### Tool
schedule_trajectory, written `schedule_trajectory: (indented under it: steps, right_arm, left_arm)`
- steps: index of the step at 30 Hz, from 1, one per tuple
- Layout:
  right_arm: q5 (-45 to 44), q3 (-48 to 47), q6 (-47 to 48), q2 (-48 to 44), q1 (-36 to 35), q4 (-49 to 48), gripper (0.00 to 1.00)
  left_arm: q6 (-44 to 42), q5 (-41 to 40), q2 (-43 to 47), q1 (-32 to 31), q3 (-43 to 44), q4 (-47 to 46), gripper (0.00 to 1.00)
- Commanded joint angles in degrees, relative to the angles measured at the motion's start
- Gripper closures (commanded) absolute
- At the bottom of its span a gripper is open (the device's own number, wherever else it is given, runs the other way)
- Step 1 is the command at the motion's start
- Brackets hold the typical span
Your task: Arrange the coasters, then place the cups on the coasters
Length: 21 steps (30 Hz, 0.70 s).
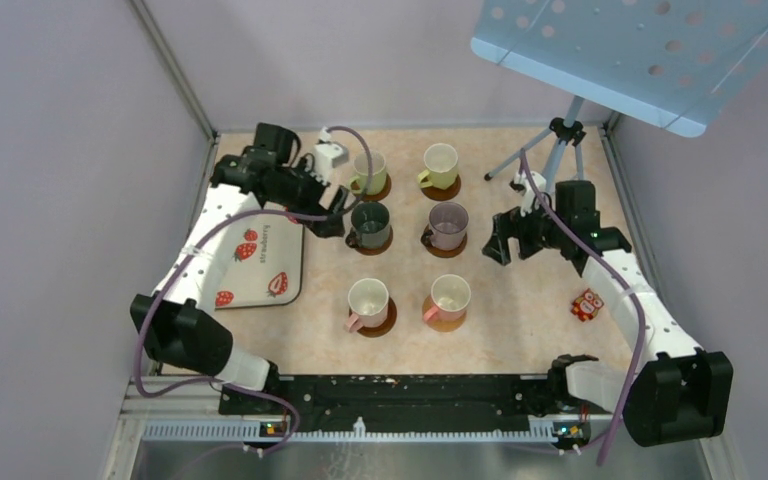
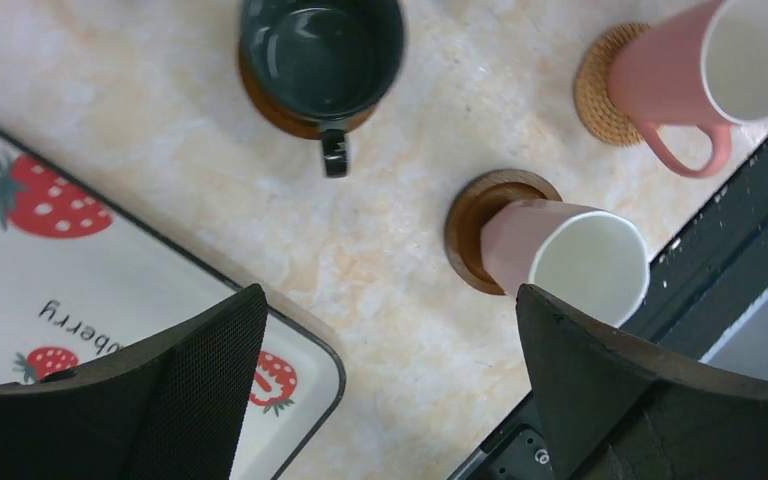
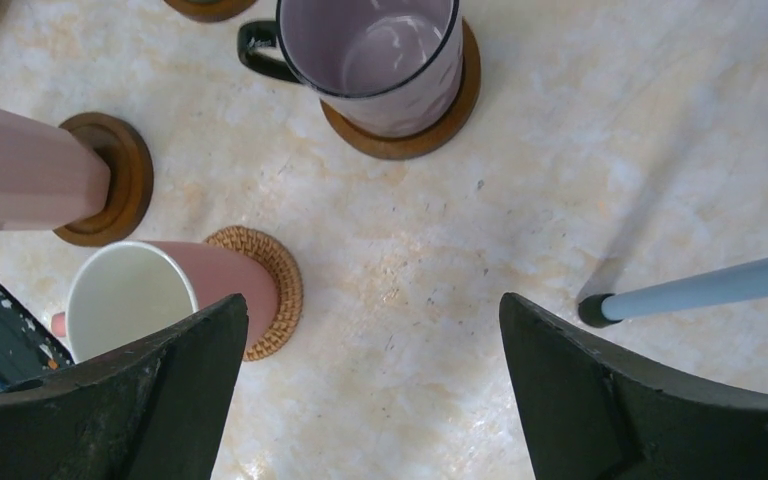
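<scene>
While both arms hover, we see all six cups [image 1: 440, 163] sitting on coasters [image 1: 383, 324].
Our left gripper [image 1: 332, 213] hangs wide open and empty just beside the dark green cup [image 1: 370, 225], above a corner of the strawberry tray [image 1: 260, 265]. Our right gripper [image 1: 497, 245] is likewise spread and empty, near the mauve cup [image 1: 448, 224]. The cups stand in two columns of three, light green ones farthest, pink ones nearest the arm bases, one pink on the tan woven coaster [image 1: 447, 323].
</scene>
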<state>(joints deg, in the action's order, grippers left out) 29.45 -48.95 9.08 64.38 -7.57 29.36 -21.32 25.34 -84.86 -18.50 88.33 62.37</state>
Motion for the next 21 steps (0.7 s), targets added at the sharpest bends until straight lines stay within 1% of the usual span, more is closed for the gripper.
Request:
schedule_trajectory:
  steps: [1, 6, 10, 17, 21]
  right_arm:
    - [-0.49, -6.12, 1.58, -1.36, 0.49, 1.77, 0.05]
    - [-3.44, -7.72, 2.32, -3.17, 0.53, 3.48, 0.05]
    - [-6.73, -6.24, 1.96, -4.25, 0.59, 3.03, 0.05]
    - [-6.78, -3.79, 1.33, -2.96, 3.42, 2.39, 0.05]
    - [-6.93, -2.44, 1.54, -3.07, 3.91, 1.7, 0.05]
  left_arm:
    - [-1.64, 9.29, 2.02, 10.1, 1.42, -2.64, 0.01]
    - [-4.88, 11.87, 1.46, 19.95, -1.68, -5.68, 0.01]
    - [-3.71, 10.56, 2.77, 23.84, -7.81, -12.15, 0.01]
    - [-1.73, 6.13, 4.7, 25.09, -20.37, -21.51, 0.01]
    - [-2.6, 3.86, 3.56, 25.51, -24.62, -23.05, 0.01]
